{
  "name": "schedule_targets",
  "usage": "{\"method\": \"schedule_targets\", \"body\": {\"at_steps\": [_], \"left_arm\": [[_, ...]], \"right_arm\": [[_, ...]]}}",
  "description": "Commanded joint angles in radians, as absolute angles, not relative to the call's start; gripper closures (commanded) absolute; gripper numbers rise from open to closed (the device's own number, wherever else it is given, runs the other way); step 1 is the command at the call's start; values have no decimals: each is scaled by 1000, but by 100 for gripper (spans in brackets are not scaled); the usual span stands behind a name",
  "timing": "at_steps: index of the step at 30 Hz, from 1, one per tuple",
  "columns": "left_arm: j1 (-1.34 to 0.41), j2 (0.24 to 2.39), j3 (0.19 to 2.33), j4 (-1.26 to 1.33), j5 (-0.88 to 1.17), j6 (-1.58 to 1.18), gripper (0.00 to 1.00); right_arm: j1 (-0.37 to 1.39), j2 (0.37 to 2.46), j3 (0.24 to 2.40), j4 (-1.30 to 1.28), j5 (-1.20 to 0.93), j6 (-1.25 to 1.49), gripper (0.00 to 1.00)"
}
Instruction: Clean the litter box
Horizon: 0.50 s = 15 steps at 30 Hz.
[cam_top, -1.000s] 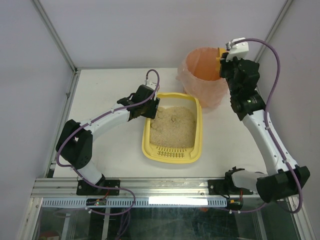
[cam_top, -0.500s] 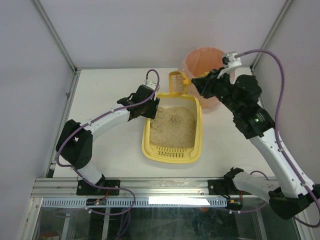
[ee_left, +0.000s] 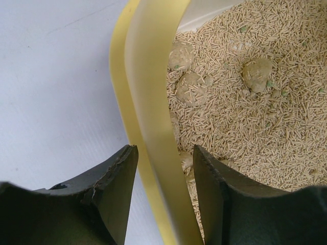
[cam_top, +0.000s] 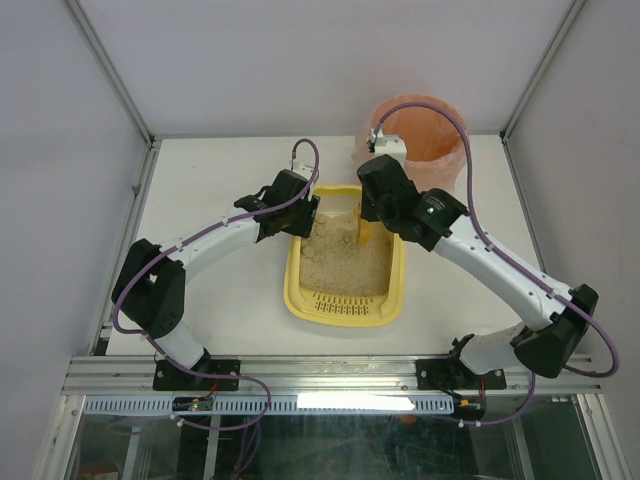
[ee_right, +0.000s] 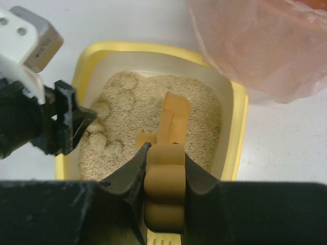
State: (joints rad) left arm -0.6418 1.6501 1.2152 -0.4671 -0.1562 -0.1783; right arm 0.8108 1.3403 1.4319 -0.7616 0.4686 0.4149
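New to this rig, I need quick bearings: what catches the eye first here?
The pale-yellow litter box mid-table, full of beige litter with several clumps near its far left corner. The right gripper holds an orange scoop inside the box, while the left gripper straddles the box's left wall. A bag-lined bin stands just beyond the box.

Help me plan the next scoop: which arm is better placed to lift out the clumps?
Right. The right gripper holds the orange scoop over the litter; the left gripper only straddles the rim of the litter box.
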Motion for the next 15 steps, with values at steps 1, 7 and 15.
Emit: {"method": "schedule_targets", "body": {"at_steps": [1,7,15], "left_arm": [[-637,1651,1236,-491,-200,-156,51],[-637,1650,1236,-491,-201,-153,51],[-638,1650,1235,-491,-201,-154,51]], "right_arm": [[844,1416,1532,-881,692,499,100],[849,1509,1566,-936,728,528,100],[795,1485,1416,-719,533,552,100]]}}
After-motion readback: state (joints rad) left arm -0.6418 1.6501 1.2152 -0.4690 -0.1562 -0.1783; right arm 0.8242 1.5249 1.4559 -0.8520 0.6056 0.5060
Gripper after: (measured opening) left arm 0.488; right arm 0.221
